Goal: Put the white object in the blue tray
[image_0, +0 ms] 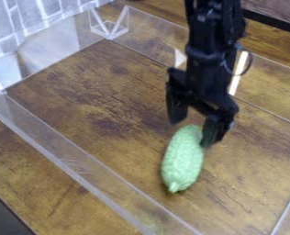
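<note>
**Open gripper poised over the far end of the pale object**

Camera view: the gripper [199, 117] points straight down with its fingers spread wide and nothing between them. The pale green-white object [181, 158] lies on the wooden table [74, 101], toward its near right side. Its long axis runs from the near edge up toward the far right. Its far end sits just beneath the fingertips, with most of its body on the near side of them. No blue tray is visible.
</note>
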